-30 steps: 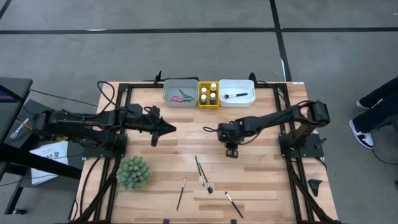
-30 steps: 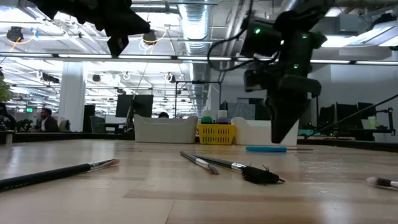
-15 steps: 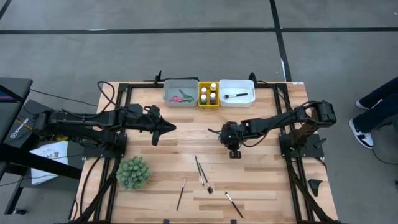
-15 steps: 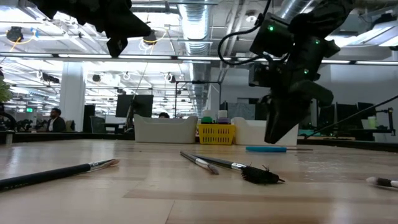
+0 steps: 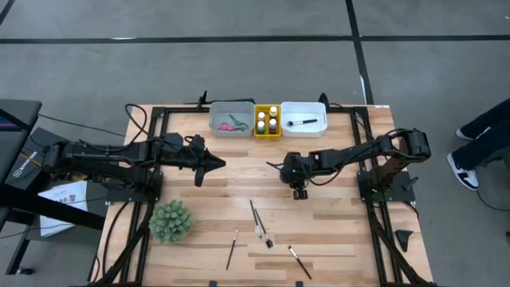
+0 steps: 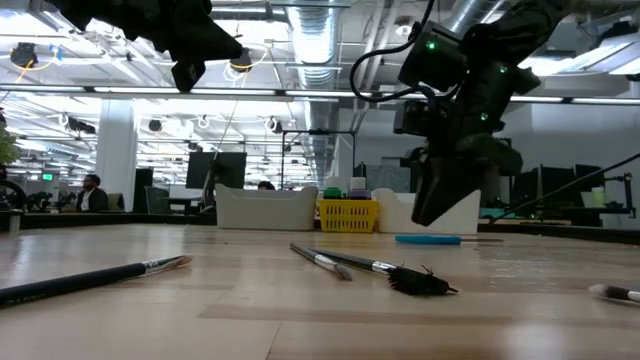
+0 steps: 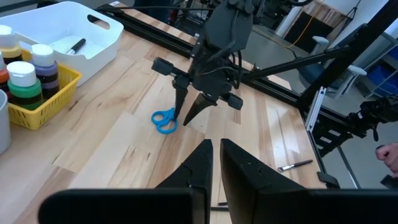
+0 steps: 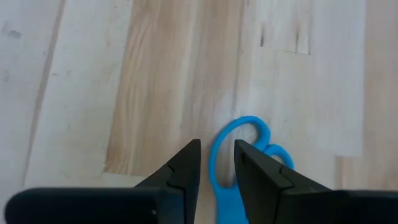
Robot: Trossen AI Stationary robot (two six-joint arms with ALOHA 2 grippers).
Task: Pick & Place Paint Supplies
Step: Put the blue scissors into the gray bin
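Blue scissors (image 7: 163,120) lie flat on the wooden table, right of its middle. My right gripper (image 7: 188,112) hangs just above them, pointing steeply down, its fingers open and touching nothing. In the right wrist view a blue handle loop (image 8: 249,119) shows just beyond my right gripper (image 8: 217,163). In the low view the fingertips (image 6: 425,216) stand clear above the scissors (image 6: 430,239). My left gripper (image 5: 219,165) is shut and held high over the table's left half. Several dark-handled brushes (image 5: 256,217) lie toward the near edge.
Along the far edge stand a grey tray (image 5: 219,126) with pink and green scissors, a yellow tray (image 5: 267,132) of paint bottles and a white tray (image 5: 315,129) holding a brush. A spiky green plant ball (image 5: 171,221) sits near left. A person's legs show at right.
My right gripper has rolled about its own axis and tipped while staying over the blue scissors; in the low view its fingertips have swung a little sideways. The scissors have not moved.
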